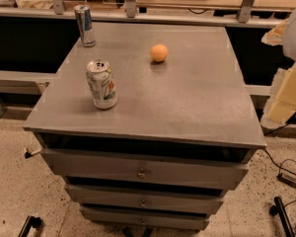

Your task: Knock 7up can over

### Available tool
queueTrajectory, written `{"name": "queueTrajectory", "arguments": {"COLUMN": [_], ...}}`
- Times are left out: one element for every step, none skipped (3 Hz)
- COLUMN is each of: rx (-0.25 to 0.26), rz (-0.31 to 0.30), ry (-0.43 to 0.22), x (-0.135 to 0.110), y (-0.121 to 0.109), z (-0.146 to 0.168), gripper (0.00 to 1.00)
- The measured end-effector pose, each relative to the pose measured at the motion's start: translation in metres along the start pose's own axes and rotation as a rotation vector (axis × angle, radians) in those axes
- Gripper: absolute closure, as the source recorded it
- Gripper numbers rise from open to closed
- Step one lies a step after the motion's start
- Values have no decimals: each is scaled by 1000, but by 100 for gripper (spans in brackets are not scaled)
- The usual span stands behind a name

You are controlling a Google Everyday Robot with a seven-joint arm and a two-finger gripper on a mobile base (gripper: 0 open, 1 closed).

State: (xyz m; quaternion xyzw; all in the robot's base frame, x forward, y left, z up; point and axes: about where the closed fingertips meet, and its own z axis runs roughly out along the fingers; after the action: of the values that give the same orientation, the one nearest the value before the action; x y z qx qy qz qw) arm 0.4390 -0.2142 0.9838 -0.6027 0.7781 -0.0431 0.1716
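Observation:
The 7up can (101, 84), white and green with red-orange marks and a silver top, stands upright near the front left of the grey cabinet top (187, 98). My gripper (281, 80) shows as cream and white parts at the right edge of the view, partly cut off. It is beyond the cabinet's right side and far from the can, touching nothing.
A taller slim silver-blue can (85, 25) stands upright at the back left corner. An orange ball (159, 53) lies behind the middle of the top. The cabinet has several drawers (143, 169) below. Cables (286, 174) lie on the floor at the right.

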Motion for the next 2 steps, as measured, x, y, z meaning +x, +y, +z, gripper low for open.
{"name": "queueTrajectory", "arguments": {"rx": [-3, -37], "rz": [-20, -117], "ry": [-29, -161], "x": [-11, -63], "y": [-6, -30], "z": [4, 27], "gripper": [0, 0]}}
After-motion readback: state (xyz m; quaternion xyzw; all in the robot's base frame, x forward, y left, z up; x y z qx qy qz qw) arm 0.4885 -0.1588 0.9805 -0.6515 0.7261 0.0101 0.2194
